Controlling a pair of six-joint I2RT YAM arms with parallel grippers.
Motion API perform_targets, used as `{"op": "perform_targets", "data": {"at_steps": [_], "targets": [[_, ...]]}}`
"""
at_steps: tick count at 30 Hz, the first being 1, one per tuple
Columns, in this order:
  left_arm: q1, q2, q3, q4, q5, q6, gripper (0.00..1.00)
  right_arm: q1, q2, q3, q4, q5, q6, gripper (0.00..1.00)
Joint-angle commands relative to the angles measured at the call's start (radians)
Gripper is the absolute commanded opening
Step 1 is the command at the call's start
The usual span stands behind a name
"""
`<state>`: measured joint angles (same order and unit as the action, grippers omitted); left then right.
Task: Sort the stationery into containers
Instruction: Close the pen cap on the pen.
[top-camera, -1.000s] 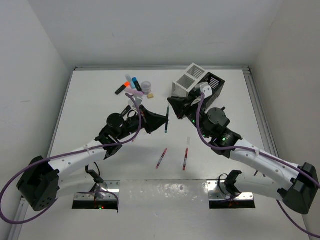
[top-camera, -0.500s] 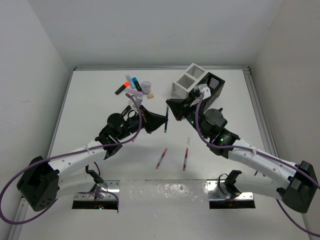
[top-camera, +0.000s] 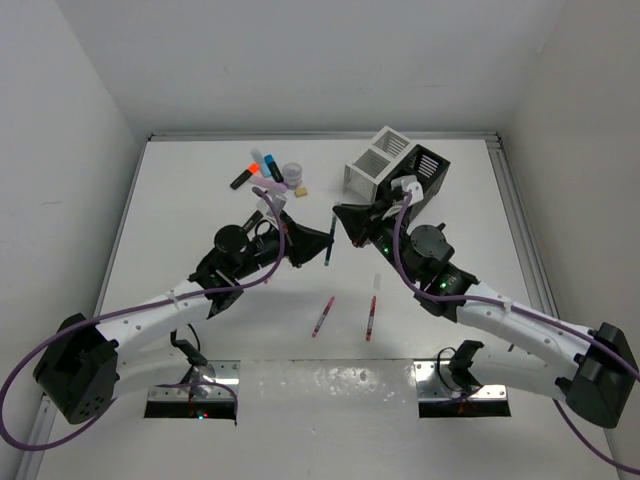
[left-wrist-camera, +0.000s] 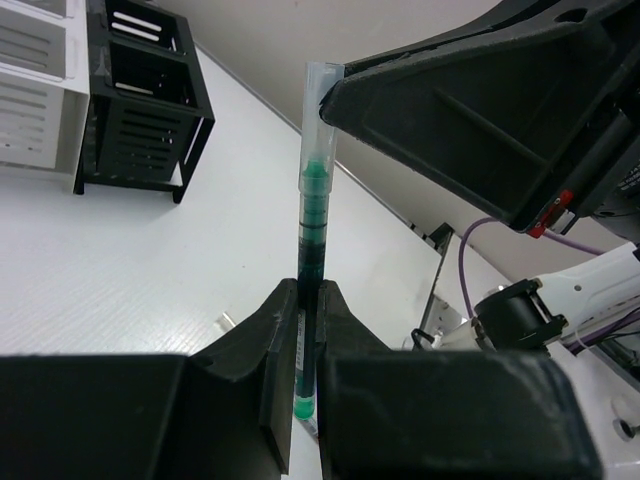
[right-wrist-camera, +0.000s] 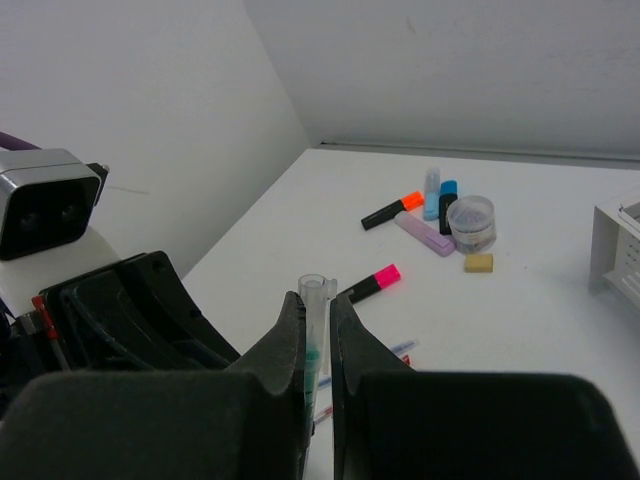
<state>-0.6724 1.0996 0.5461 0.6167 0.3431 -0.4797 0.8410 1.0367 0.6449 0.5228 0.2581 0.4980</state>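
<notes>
The green pen (top-camera: 331, 242) hung over the mid-worktop, its long axis running near to far, clear end far. The left hand (top-camera: 325, 246) and right hand (top-camera: 339, 216) both clamped it. Pen and right hand had edged slightly lower since before.

The right arm (top-camera: 480, 300) is shifting: its wrist body is sliding back from the right gripper (top-camera: 338, 216) and slightly leftward, and the forearm behind it is sinking toward the bases. The green pen (top-camera: 331, 240), pinched by both claws, is creeping a touch toward the left gripper (top-camera: 325, 245).
</notes>
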Motion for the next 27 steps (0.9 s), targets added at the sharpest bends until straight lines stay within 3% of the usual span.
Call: {"op": "perform_targets", "data": {"at_steps": [1,9,27], "targets": [[0.033,-0.04,0.035,0.123,-0.044,0.038,0.0,0.03,0.002,-0.031,-0.063,-0.03,-0.018,0.0],[0.046,-0.037,0.051,0.207,0.017,0.144,0.0,0.089,0.039,-0.177,0.026,0.016,0.043,0.0],[0.086,-0.032,0.064,0.166,0.016,0.124,0.0,0.19,0.117,-0.301,0.088,0.133,0.053,0.0]]}}
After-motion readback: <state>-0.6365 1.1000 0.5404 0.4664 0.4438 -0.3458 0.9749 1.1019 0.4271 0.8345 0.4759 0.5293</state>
